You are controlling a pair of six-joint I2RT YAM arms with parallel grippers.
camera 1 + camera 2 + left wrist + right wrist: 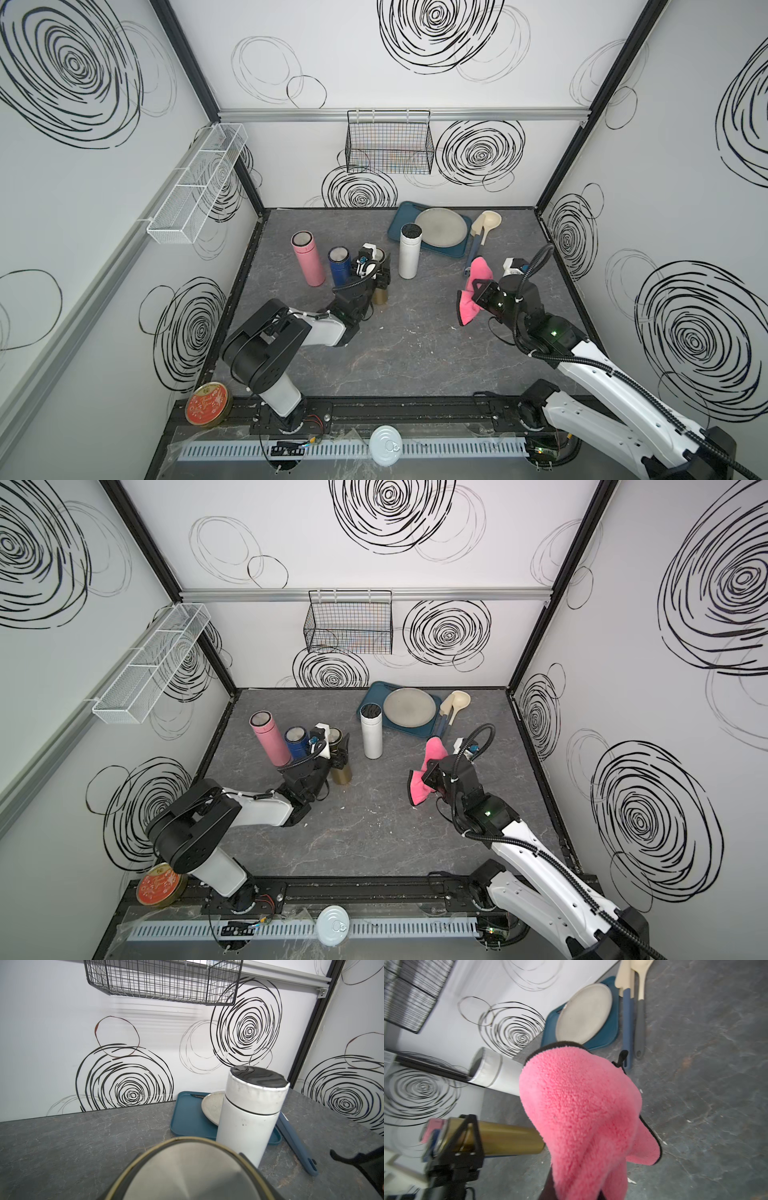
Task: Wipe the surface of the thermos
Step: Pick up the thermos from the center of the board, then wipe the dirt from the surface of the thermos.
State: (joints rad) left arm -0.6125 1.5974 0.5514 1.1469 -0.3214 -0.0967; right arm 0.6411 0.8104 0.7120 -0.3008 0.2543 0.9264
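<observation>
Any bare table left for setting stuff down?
Biggest bare patch: front centre, between left arm and right arm, by the front rail. Smaller: back corner between pink thermos and tray. Crowded: gold thermos, blue thermos, white thermos, spoons.

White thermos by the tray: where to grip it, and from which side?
Grip the white thermos on its straight body, below the lid seam, with the jaws level across the cylinder. Come in from the robot's side, over the bare table. The thermos stands upright, and the blue tray with the plate sits close behind it, which likely blocks a far-side approach.
</observation>
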